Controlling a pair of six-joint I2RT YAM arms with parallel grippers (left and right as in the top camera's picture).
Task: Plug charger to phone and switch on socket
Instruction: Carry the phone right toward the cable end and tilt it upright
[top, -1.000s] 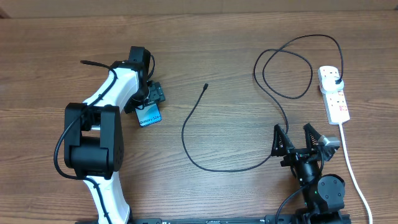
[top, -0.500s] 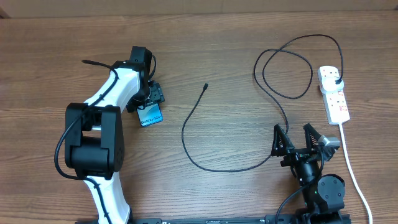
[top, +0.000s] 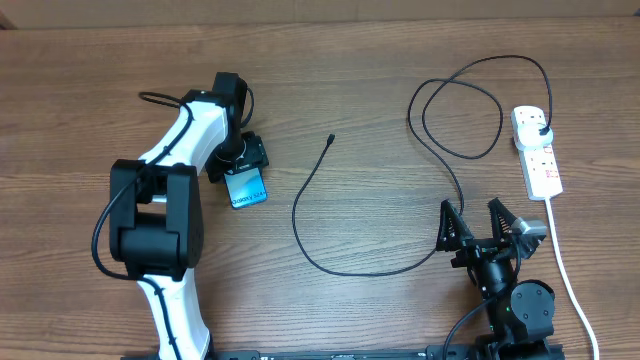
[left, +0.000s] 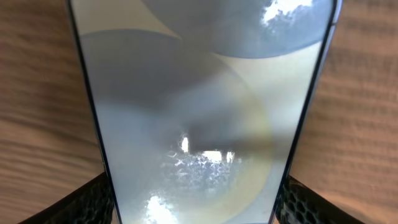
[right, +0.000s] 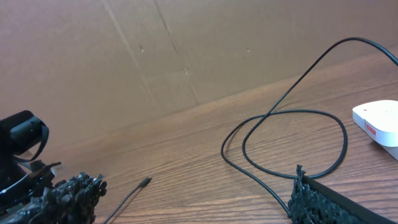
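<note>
While the left fingers (left: 93, 200) sit low over the counter (top: 380, 60), they are closed against the two long edges of the phone (top: 248, 188). It lies between them with its light blue screen up, and one end sticks out past the fingertips. Off to the right of those fingers, well apart from the phone, lies the small connector tip (top: 331, 139) of the charger (top: 296, 200). Its black cable curves from there toward the right fingers (top: 447, 226), passes close by the left one of that pair and loops on beyond their tips to the plug (top: 541, 130), seated in the socket (top: 543, 170). The right fingers stand wide apart with nothing between them. The socket lies ahead of them and to their right, its thick white cord (top: 566, 270) trailing back past the outer finger.
</note>
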